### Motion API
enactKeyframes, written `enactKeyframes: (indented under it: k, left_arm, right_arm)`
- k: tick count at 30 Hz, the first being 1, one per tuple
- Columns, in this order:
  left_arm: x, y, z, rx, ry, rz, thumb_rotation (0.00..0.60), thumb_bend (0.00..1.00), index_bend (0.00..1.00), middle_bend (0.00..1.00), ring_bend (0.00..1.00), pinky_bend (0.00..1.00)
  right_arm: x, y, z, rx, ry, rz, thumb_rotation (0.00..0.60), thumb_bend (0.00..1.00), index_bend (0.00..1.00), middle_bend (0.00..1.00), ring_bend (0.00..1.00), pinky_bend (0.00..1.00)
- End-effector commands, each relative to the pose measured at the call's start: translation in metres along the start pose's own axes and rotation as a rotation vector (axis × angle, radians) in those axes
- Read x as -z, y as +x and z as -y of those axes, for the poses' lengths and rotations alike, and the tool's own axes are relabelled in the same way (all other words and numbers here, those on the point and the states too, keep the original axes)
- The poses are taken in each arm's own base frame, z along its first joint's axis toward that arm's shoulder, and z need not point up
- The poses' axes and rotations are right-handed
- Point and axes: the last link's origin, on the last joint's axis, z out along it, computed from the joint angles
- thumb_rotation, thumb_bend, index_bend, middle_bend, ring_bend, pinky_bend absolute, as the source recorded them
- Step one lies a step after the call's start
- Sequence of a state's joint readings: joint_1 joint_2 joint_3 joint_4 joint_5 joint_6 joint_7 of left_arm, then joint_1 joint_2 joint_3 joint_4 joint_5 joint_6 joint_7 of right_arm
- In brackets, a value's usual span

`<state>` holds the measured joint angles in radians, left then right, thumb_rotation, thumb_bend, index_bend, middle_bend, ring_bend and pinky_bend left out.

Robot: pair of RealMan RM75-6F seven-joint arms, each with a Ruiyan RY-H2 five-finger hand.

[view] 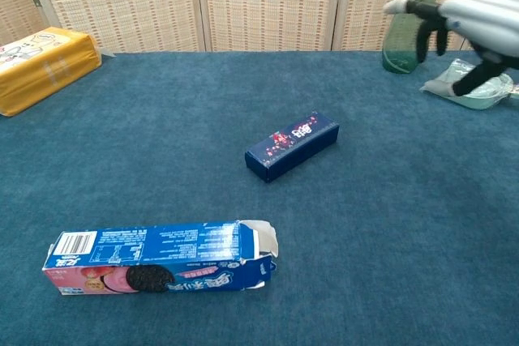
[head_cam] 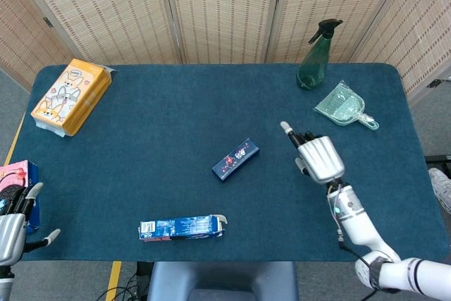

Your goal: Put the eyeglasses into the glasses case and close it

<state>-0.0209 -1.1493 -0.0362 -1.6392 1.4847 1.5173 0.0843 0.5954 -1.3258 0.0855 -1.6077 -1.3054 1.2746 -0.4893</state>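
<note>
Backing the blue-clothed table (head_cam: 176, 103) stand woven screens (head_cam: 218, 5); both hands (head_cam: 320, 158) spread, empty.

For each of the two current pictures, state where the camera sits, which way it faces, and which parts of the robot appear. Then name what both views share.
Head view: high above the near edge, looking down on the blue table; shows the right hand with its forearm, and the left hand at the lower left corner.
Chest view: low, facing across the table toward the screens; shows only the right hand.
Shared: small dark blue box, cookie box, green spray bottle.
</note>
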Motion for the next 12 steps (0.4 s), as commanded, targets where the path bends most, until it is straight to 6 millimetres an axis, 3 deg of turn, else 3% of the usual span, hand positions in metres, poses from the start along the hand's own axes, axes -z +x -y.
enactKeyframes:
  k: [1, 12]
  left_arm:
    - [-0.002, 0.000, -0.003, 0.001, -0.011, -0.002, 0.600, 0.16, 0.09, 0.14, 0.11, 0.28]
    - [-0.007, 0.002, -0.016, 0.007, -0.042, -0.025, 0.600, 0.16, 0.09, 0.14, 0.11, 0.28]
  right_arm:
    - [0.045, 0.004, -0.022, -0.026, -0.053, -0.010, 0.600, 0.33, 0.04, 0.40, 0.42, 0.63]
    - [0.140, 0.004, -0.065, -0.110, -0.248, -0.002, 0.600, 0.33, 0.13, 0.43, 0.42, 0.63]
